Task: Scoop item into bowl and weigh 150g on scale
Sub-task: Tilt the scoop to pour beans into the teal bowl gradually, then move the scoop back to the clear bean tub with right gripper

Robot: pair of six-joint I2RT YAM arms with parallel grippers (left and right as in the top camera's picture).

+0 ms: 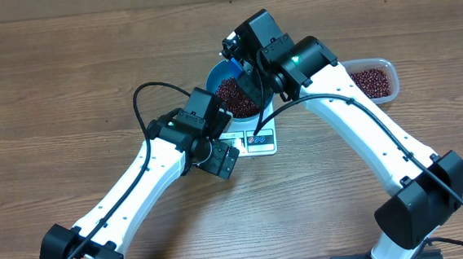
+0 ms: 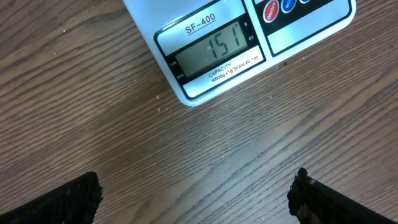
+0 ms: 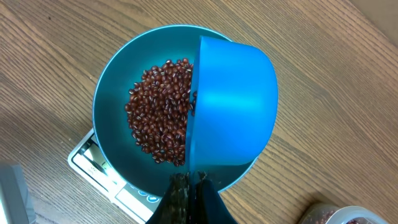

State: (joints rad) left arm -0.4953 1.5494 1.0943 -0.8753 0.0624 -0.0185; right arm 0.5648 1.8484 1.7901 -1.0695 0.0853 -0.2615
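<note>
Scoop (image 3: 233, 106), clamped by right gripper (image 3: 188, 186), is tipped above bowl (image 3: 112, 93) on scale (image 2: 211, 56), emptying beans (image 3: 158, 115); open left gripper (image 2: 196, 186) is aimed at scale.

A wooden table (image 1: 57, 84) fills every view from edge to edge. Its surface is a warm mid-brown with long, darker grain streaks. They run roughly left to right in the overhead view and diagonally in both wrist views. A faint straight seam (image 1: 84, 15) crosses the wood near the far edge overhead. The light is soft and even, and shadows are weak and blurred. A few tiny pale specks (image 2: 158, 97) dot the grain in the left wrist view.
</note>
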